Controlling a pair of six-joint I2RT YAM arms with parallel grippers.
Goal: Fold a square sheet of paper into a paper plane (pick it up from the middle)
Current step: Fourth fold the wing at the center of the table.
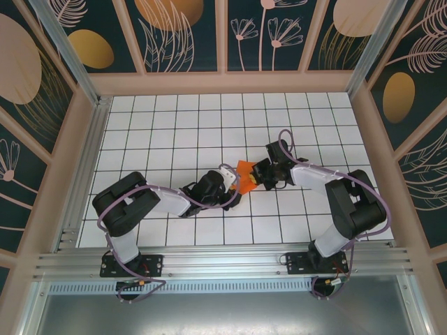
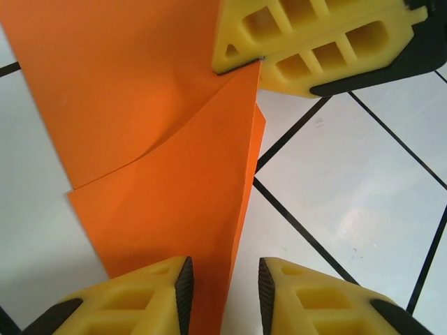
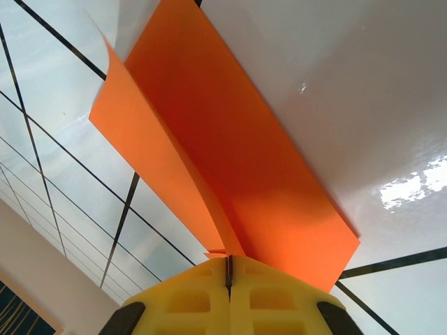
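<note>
your right end effector (image 3: pixel 228 264) pinching the folded orange sheet of paper (image 3: pixel 237 167), your left end effector (image 2: pixel 223 283) slightly spread astride its edge, sheet mid-counter (image 1: pixel 174 125) between both

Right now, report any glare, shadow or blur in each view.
Right wrist: a bright glare patch sits on the table at right, and a soft shadow darkens the paper just ahead of the fingers. Left wrist: sharp, with a faint sheen on the tile right of the paper. Top external: even light, no glare, the paper small.
</note>
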